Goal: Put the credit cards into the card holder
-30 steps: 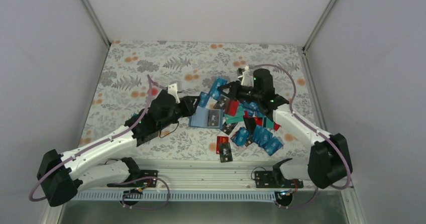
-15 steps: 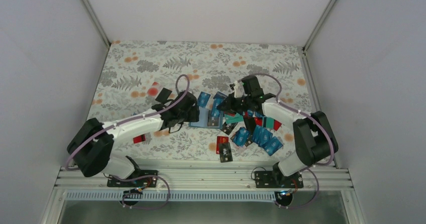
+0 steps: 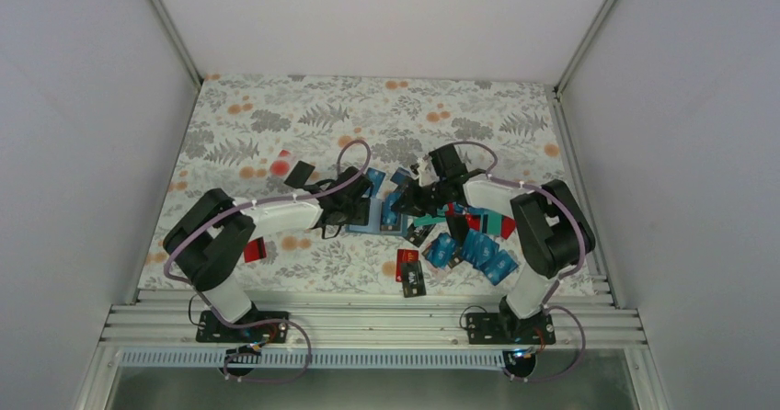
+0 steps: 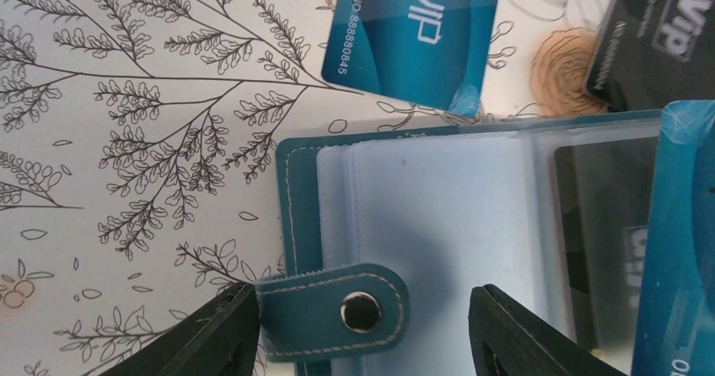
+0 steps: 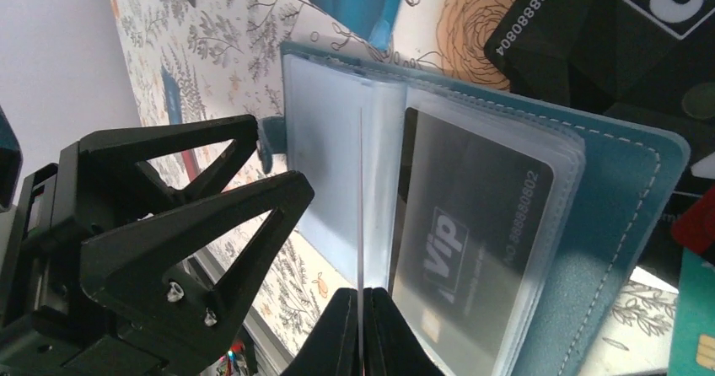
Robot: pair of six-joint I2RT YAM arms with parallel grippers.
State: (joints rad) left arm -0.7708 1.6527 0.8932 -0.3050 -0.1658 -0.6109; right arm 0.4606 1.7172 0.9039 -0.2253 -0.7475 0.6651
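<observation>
Card holder (image 4: 422, 216) lies open on the desk (image 3: 258, 125) between the arms, with loose credit cards (image 3: 474, 244) piled on its right side. Left hand (image 4: 362, 300) is open, jaws either side of the snap tab (image 4: 333, 308). Right hand (image 5: 364, 296) is pinched shut on a blue credit card. I'd pin the tab side flat and slide that card gently into the pocket.

card holder (image 5: 615, 216) cover matt teal, leather-look, pale stitching; its sleeves (image 4: 438, 224) clear soft plastic, faintly frosted; snap stud (image 4: 361, 312) shiny metal; credit cards (image 4: 413, 30) smooth glossy plastic, teal credit card (image 4: 685, 249) the same; table cover (image 4: 126, 140) matt printed sheet, cloth or vinyl unclear; left gripper's fingers (image 4: 215, 338) matt black plastic; rail (image 3: 368, 323) along table's near edge ribbed bare metal
</observation>
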